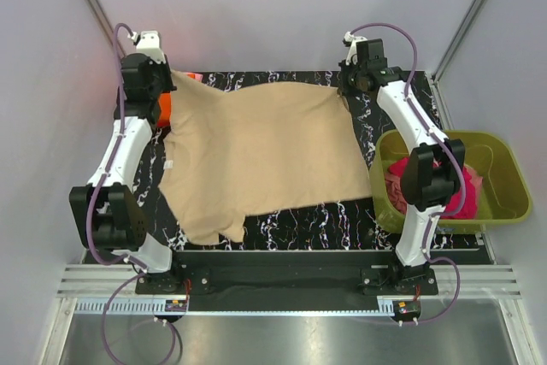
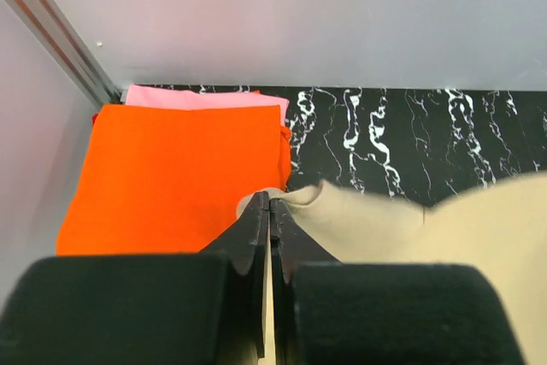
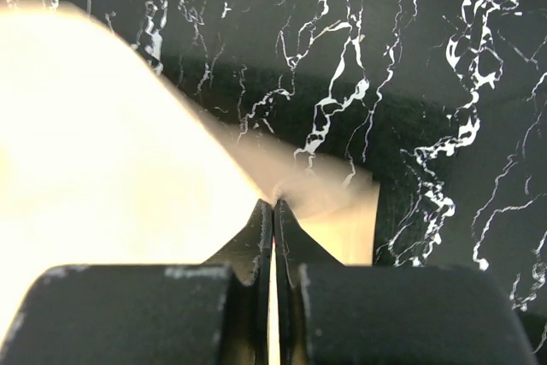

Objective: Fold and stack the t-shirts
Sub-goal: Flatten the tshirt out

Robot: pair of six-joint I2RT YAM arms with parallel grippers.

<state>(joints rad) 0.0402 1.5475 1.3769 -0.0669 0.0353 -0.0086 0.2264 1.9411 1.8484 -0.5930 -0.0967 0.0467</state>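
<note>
The tan-beige t-shirt [image 1: 256, 156] is held up by its far corners over the black marbled mat. My left gripper [image 1: 162, 85] is shut on its far left corner [image 2: 342, 211], right beside the folded stack. My right gripper [image 1: 344, 85] is shut on its far right corner [image 3: 329, 198]. The folded bright orange t-shirt [image 2: 171, 173] lies at the far left on the folded pale pink t-shirt [image 2: 205, 97], whose edge shows behind it. The magenta-red t-shirt [image 1: 406, 187] lies crumpled in the tub, partly hidden by my right arm.
The olive-green plastic tub [image 1: 504, 179] stands on the mat's right side. The black marbled mat [image 1: 376, 215] covers the table. Grey walls with metal corner posts close in at the back and sides.
</note>
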